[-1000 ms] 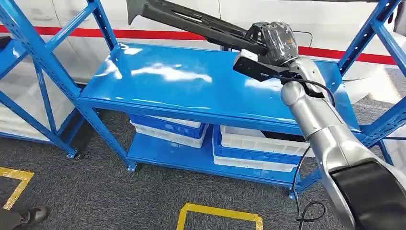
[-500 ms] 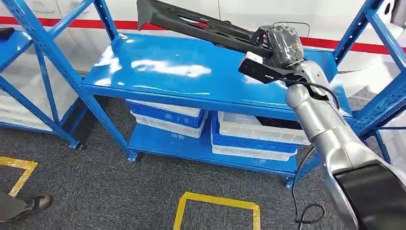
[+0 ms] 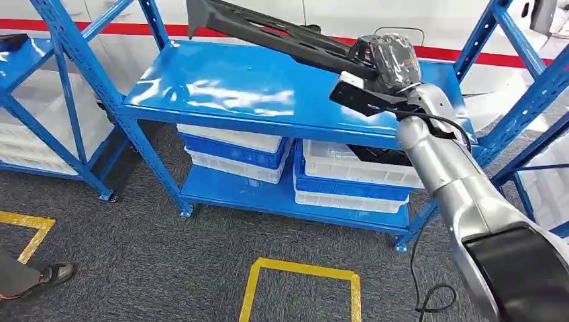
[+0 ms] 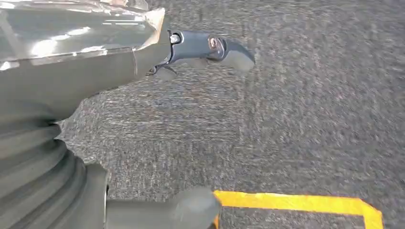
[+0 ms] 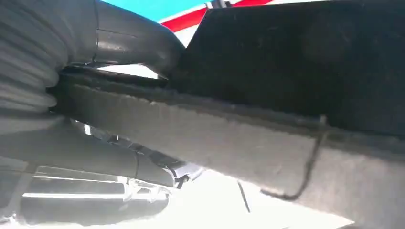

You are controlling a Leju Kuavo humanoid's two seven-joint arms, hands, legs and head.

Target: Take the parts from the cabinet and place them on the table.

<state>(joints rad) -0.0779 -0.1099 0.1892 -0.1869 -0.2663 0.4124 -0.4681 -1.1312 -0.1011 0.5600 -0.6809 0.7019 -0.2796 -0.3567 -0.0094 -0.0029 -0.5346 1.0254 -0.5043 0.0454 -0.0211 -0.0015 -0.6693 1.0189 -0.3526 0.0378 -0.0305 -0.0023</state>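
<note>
You have the long black part (image 3: 268, 33) in your right hand (image 3: 389, 60): the hand is wrapped round one end of it, and the rest of the part reaches away from the hand to the left and slightly upward, tilted, above the blue top shelf (image 3: 221, 100) of the rack and not resting on it. In the right wrist view the part (image 5: 296, 71) lies right against the hand (image 5: 57, 95), with the thick thumb (image 5: 133, 45) curled over its edge, so the grip is closed on it.

Just below the hand, on the arm's wrist, sits the black camera block (image 3: 355, 97), and the silver right arm (image 3: 449, 181) runs from there down toward the lower right corner. Under the hand and the top shelf, the lower shelf carries stacked blue and white bins (image 3: 349, 181), with a second stack (image 3: 231, 154) further left of the hand.

Your left hand (image 4: 143, 71) hangs over the grey carpet (image 4: 286, 119); its fingers (image 4: 210, 47) are apart and hold nothing, with the thumb (image 4: 167, 210) spread well clear of them, next to a yellow floor line (image 4: 296, 202).

Well away from the right hand, at the lower left, a person's shoe (image 3: 54, 274) stands on the carpet near a yellow marking (image 3: 30, 231).
</note>
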